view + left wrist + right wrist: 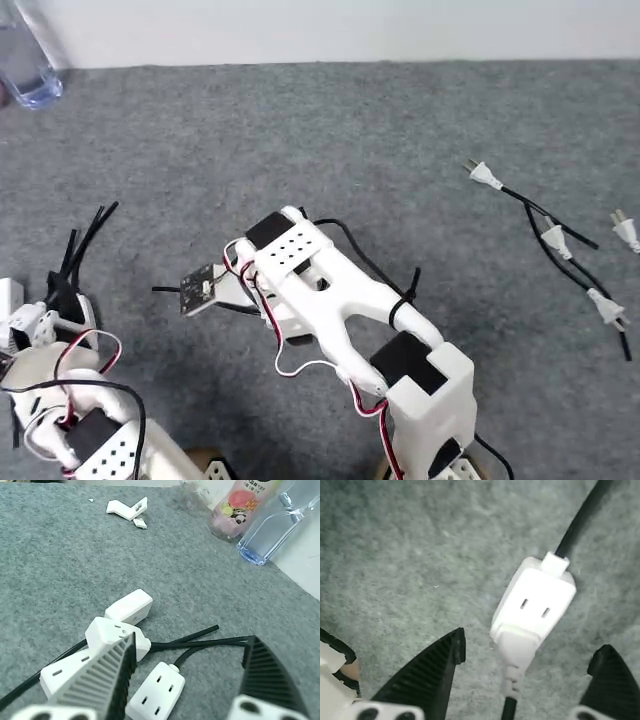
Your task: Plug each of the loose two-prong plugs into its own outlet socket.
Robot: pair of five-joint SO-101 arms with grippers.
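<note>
**High view.** The right arm (pixel 340 300) reaches over the middle of the grey mat (pixel 400 120). The left arm (pixel 80 440) sits at the near left corner, beside a fan of black cables (pixel 80 235). Four loose plugs (pixel 555 238) lie on the far right side, well apart from both arms, each white body lying slantwise on its black cord. I judge the right arm the nearer one for fetching them. A clear bottle (pixel 25 60) stands at the far left corner.

**Left wrist view.** The left gripper (pixel 192 642) is spread wide and holds nothing. A cluster of white sockets (pixel 117 635) lies just ahead of it, partly under one finger, slots facing up.

**Right wrist view.** The right gripper (pixel 532 642) is likewise agape and empty. It hangs over one outlet socket (pixel 535 600), which lies between the fingers and touches neither. A white plug (pixel 516 647) appears already seated in the socket's end. Socket and plug form one line, with the long axis along the gap between the fingers, not across it. I judge the next move is to close this gripper on the socket and plug beneath it
</note>
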